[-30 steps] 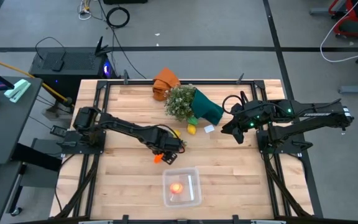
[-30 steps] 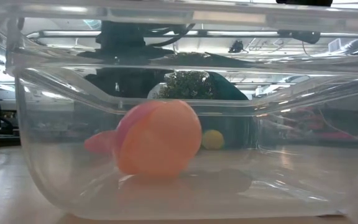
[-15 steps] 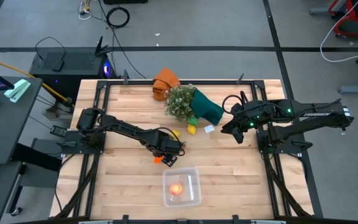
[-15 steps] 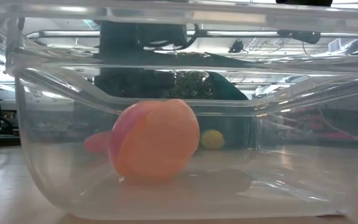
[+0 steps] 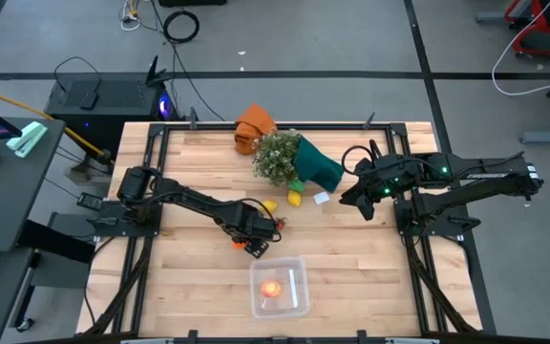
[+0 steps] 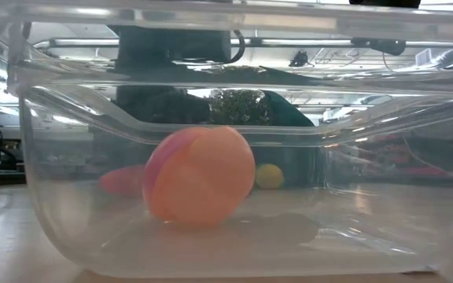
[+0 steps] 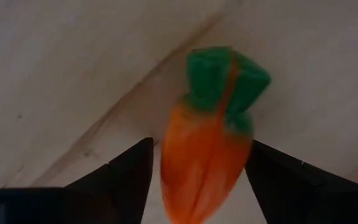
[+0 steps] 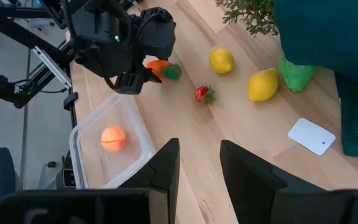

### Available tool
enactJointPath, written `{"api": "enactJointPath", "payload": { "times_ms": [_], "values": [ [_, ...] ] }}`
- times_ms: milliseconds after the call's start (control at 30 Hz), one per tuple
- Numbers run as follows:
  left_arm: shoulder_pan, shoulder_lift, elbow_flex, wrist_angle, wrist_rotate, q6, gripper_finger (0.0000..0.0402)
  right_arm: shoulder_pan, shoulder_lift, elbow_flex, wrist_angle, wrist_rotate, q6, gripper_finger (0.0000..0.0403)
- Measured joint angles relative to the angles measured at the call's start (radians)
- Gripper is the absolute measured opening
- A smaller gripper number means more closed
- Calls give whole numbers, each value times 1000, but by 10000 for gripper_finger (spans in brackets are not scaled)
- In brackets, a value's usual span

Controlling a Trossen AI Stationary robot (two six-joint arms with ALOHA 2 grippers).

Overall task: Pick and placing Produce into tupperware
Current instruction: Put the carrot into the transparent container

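The orange carrot with its green top [image 7: 207,143] lies on the wood beside the far left corner of the clear tupperware [image 5: 299,296]. My left gripper [image 5: 254,241] stands over it, open, with one finger on each side of the carrot [image 8: 161,67]; I cannot tell whether a finger touches it. The pink-orange peach [image 5: 271,289] rests on the tupperware's floor [image 6: 199,177]. Two yellow lemons [image 8: 221,60] [image 8: 263,84] and the red berry [image 8: 202,94] lie on the table between the arms. My right gripper [image 8: 199,152] is open and waits at the table's right [image 5: 353,198].
A bushy plant in teal wrap [image 5: 299,162] and an orange cloth [image 5: 253,124] lie at the far middle of the table. A white card [image 5: 321,198] lies near the lemons. A green piece [image 8: 297,71] sits by the wrap. Bare wood shows to the left of and around the tupperware.
My left gripper has moved a little toward the table's near edge and down over the carrot, covering most of it in the high view. The peach has rocked slightly inside the tupperware. My right arm has kept still.
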Motion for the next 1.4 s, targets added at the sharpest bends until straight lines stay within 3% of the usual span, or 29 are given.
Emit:
{"api": "enactJointPath", "payload": {
  "times_ms": [333, 667, 900, 1100, 1400],
  "values": [
    [0, 0, 0, 0, -1, 11, 186, 0, 0, 0, 0, 14, 1, 85],
    [0, -34, 4, -9, 1, 26, 203, 0, 0, 0, 0, 15, 4, 85],
    [9, -129, 38, -55, 0, 37, 182, 0, 0, 0, 0, 16, 7, 85],
    [3, -202, 130, -74, 15, 74, 192, 0, 0, 0, 0, 16, 19, 85],
    [-37, -220, 370, -159, 30, 209, 184, 0, 0, 0, 0, 16, 27, 85]
  ]
}}
